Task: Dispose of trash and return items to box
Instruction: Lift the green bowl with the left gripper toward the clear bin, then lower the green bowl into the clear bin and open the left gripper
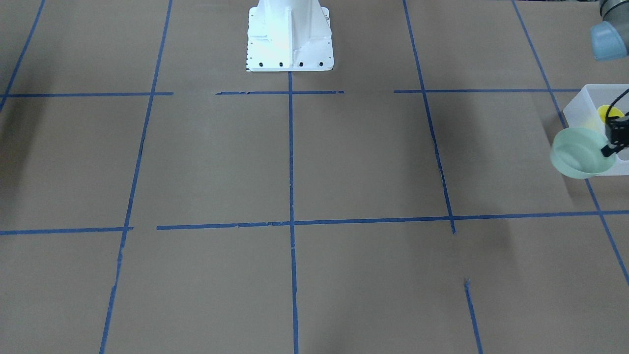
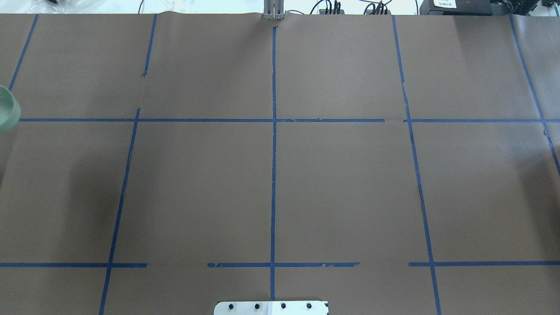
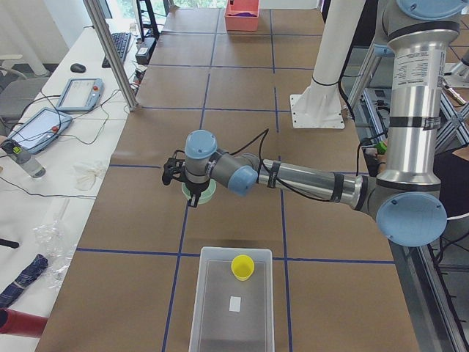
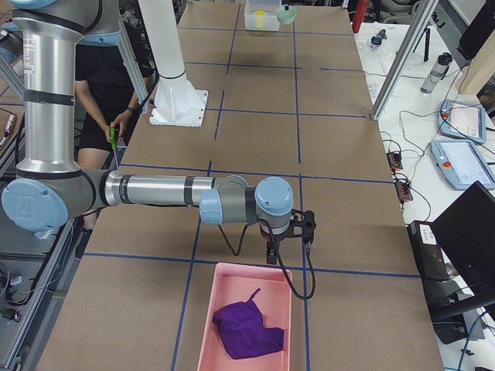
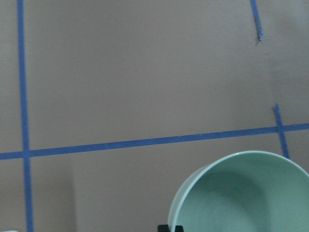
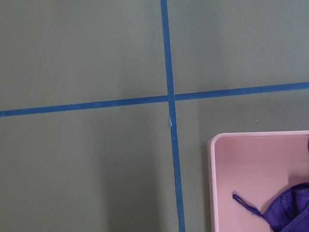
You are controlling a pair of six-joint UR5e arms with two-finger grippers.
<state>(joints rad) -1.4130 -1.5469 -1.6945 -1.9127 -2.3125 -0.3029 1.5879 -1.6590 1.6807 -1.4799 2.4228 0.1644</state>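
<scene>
My left gripper is shut on the rim of the pale mint-green bowl and holds it in the air, tilted, just off one end of the box. The bowl also shows in the left wrist view, the exterior left view and at the overhead view's left edge. The translucent box stands on the table with the yellow cup upright inside it. The cup shows in the front view too. My right gripper hangs above the near edge of a pink bin. I cannot tell whether it is open or shut.
A pink bin holding a purple cloth stands at the table's right end, and its corner shows in the right wrist view. A white post stands at the middle of the table's long edge. Blue tape lines grid the brown table.
</scene>
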